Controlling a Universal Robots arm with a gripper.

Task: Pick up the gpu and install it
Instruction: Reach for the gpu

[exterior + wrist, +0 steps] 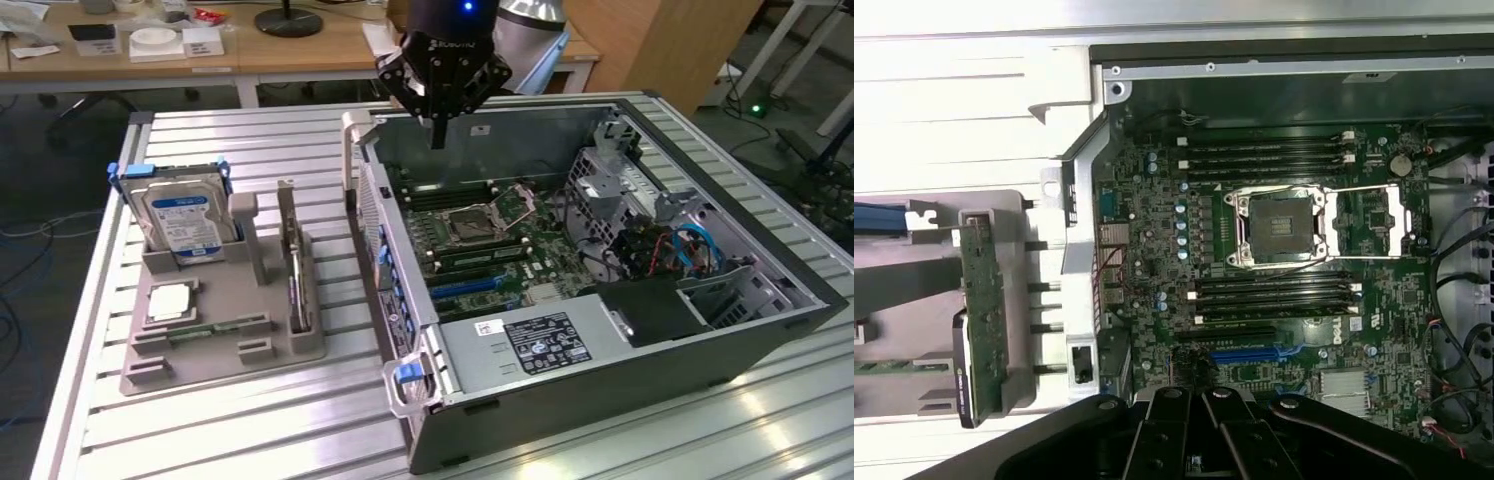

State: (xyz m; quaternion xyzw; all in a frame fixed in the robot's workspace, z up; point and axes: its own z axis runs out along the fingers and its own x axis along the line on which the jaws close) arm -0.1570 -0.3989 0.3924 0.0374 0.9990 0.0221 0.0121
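1. The fingers (437, 128) were pressed together with nothing between them, pointing straight down at the upper centre of the exterior view.
2. They hung above the far side of the open computer case (641, 370), which lay on its side and took up the right half of that view.
3. Inside the case, the motherboard (534, 250) lay exposed, with an empty CPU socket (478, 222) near its middle.
4. The gpu (296, 288) stood on edge in a slot of the grey holder tray (187, 372), in the left half of the exterior view, well apart from the fingers.
5. A blue-labelled hard drive (187, 225) stood upright in the same tray, further left than the gpu.
6. Tray and case both rested on the ribbed metal surface (200, 430).
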